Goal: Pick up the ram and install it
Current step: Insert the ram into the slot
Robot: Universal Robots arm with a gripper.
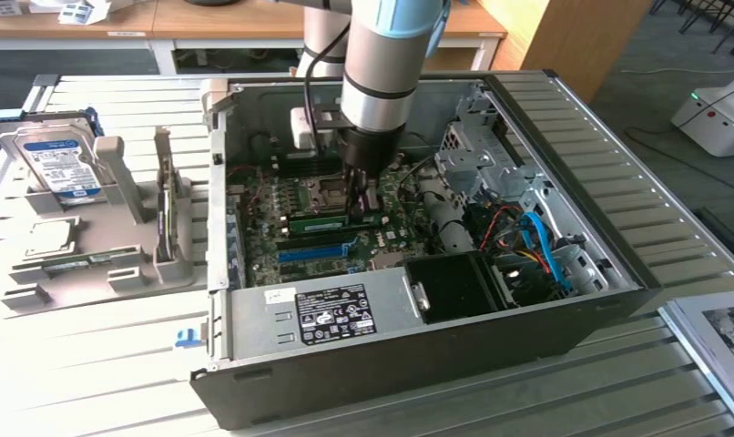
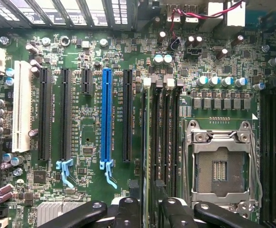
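Note:
The ram (image 1: pixel 319 221) is a thin green stick with a pale sticker, standing on edge in a memory slot on the motherboard inside the open computer case (image 1: pixel 586 300). My gripper (image 1: pixel 364 202) reaches down into the case just above the stick's end on the exterior view's right. In the wrist view the ram (image 2: pixel 149 142) runs edge-on between black memory slots, and my gripper (image 2: pixel 149 206) straddles it. The two black fingers (image 2: pixel 128 211) stand a little apart on either side of the stick without pressing it, so the gripper is open.
A bright blue slot strip (image 2: pixel 106 118) and the open processor socket (image 2: pixel 221 164) flank the memory slots. Blue and red cables (image 1: pixel 537 241) and a power supply (image 1: pixel 331 314) crowd the case. Outside it, a grey fixture (image 1: pixel 100 246) holds a hard drive (image 1: pixel 57 164).

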